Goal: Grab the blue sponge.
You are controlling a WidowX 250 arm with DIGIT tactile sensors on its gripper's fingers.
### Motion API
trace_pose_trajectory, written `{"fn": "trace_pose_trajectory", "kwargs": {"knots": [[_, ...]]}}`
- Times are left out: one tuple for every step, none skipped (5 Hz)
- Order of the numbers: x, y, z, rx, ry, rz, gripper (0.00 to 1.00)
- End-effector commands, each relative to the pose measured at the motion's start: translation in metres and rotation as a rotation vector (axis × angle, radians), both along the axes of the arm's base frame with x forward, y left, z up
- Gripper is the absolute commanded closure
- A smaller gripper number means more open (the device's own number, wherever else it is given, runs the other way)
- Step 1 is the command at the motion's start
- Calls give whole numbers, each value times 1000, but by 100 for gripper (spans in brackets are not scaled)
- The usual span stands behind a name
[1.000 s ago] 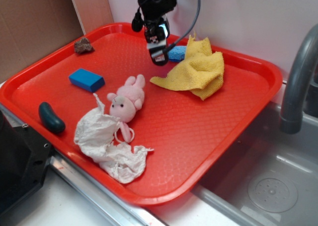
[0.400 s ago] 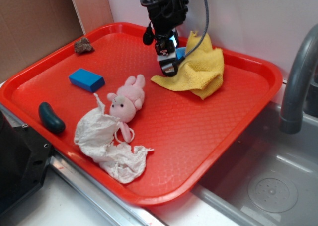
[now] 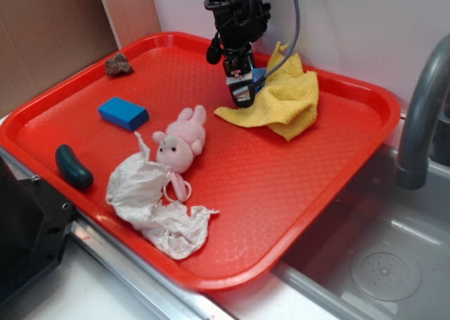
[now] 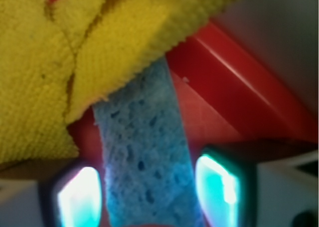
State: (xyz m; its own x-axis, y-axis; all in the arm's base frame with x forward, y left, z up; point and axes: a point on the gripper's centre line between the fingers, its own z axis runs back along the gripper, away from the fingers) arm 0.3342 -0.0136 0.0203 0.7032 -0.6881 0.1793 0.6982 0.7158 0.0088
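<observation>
A big red tray (image 3: 302,193) sits on the counter. At its far left edge lies a dark green pickle-shaped toy (image 3: 73,167). Up near the back left corner is a small brown rock (image 3: 118,65). A little to the right of the pickle and farther back lies a smooth dark blue block (image 3: 123,113).

Next comes a crumpled white cloth (image 3: 151,204) near the front of the tray. A pink stuffed bunny (image 3: 179,138) lies just behind it, touching its top edge.

Farther right, near the back of the tray, the black gripper (image 3: 243,95) hangs down from above. It is right at the left edge of a rumpled yellow cloth (image 3: 281,98). Only a tiny bit of the blue sponge (image 3: 259,74) peeks out behind the gripper in the outside view.

The wrist view shows more. There the blue sponge (image 4: 144,162) lies on the red tray, and its far end is tucked under the yellow cloth (image 4: 45,57). The two fingertips (image 4: 79,197) stand apart, one on each side of the sponge. They are close to the sponge, but it does not look squeezed.

At the far right stands a gray faucet (image 3: 420,116) over a metal sink (image 3: 365,264).
</observation>
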Motion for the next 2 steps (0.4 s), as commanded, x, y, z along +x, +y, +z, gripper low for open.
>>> {"fn": "trace_pose_trajectory", "kwargs": {"knots": [[-29, -13, 53, 26, -114, 105, 100], [-68, -8, 87, 21, -91, 267, 100]]}}
